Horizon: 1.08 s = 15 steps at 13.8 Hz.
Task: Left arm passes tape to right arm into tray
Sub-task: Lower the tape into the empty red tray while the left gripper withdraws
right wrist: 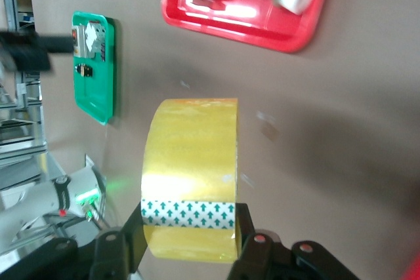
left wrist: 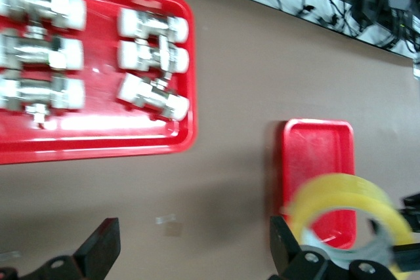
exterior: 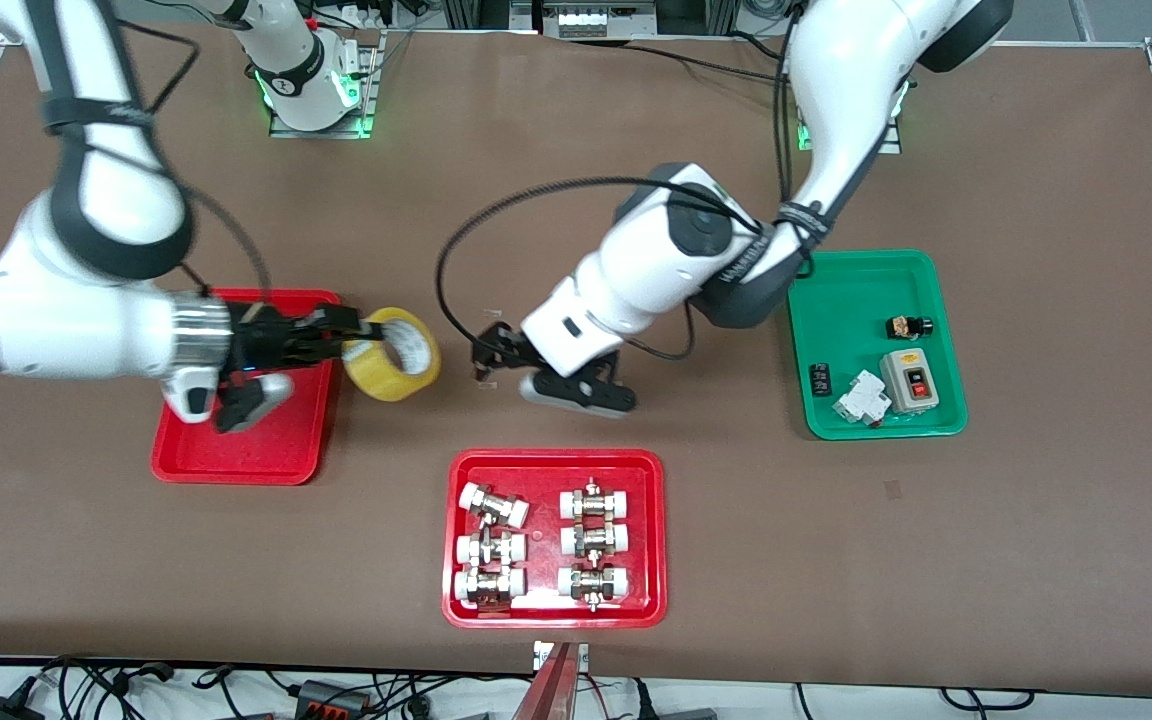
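At centre-left of the front view, the right gripper (exterior: pixel 361 328) clamped the tape (exterior: pixel 394 354) beside the tray (exterior: pixel 281 450); the left gripper (exterior: pixel 485 360), empty and spread wide, should clear before lowering.

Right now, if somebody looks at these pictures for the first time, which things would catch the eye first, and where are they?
The yellow tape stands out first: the right gripper holds it in the air at the edge of the plain red tray. Next to it, toward the table's middle, the left gripper hangs open and empty over bare table. Nearest the front camera lies a red tray of fittings; a green tray sits toward the left arm's end.
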{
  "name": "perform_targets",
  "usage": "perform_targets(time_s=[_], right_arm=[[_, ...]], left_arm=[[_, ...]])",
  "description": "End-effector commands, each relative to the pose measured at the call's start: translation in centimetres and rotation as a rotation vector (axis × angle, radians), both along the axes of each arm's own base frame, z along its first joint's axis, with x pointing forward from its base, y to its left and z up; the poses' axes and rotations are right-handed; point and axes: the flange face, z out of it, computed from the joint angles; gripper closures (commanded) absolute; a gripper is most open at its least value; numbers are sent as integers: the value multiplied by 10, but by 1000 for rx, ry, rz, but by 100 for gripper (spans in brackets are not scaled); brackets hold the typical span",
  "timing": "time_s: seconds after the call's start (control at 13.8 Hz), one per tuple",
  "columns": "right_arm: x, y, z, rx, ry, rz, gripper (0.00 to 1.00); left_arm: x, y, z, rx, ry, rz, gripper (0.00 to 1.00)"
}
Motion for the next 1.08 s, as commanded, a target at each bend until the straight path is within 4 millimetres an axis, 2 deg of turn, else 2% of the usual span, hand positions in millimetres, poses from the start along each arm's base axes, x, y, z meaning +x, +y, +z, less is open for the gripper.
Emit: perform_targets(time_s=[0.0,0.07,0.14,0.22,0.29,0.36,0.43,0.51,0.65,0.79,0.87,0.94,1.01], right_arm=[[1,-79,-39,87,18,41,100],[-1,-111,-62,114,28,55,100],[-4,-135,-80,131,19,79,100],[-8,-161,-104,142,9,98,100],[-11,-180,-117,158,-3,109,100],[-15,-196,-136,187,-7,114,100],[-17,-204,-146,198,-9,118,100],[-20,-213,-154,194,-13,130,100],[-24,-225,-175,201,-23,152,100],[-27,-230,-192,192,-34,177,99],[-26,-234,-197,170,-53,198,90],[-26,-234,-200,165,-72,221,70],[-24,-234,-200,159,-97,241,47]], left_arm=[[-13,57,21,118,54,7,0],[-15,84,28,174,105,10,0],[-19,110,30,248,204,4,0],[-21,145,22,337,344,-17,0],[-23,177,18,403,456,-27,0],[-29,198,27,446,516,-30,0],[-35,212,30,475,566,-29,0],[-34,241,29,503,641,-14,0],[-27,318,23,518,783,53,0],[-32,368,24,542,895,86,0],[-37,386,41,575,896,125,0],[-47,394,67,608,857,157,0],[-51,404,84,628,834,183,0]])
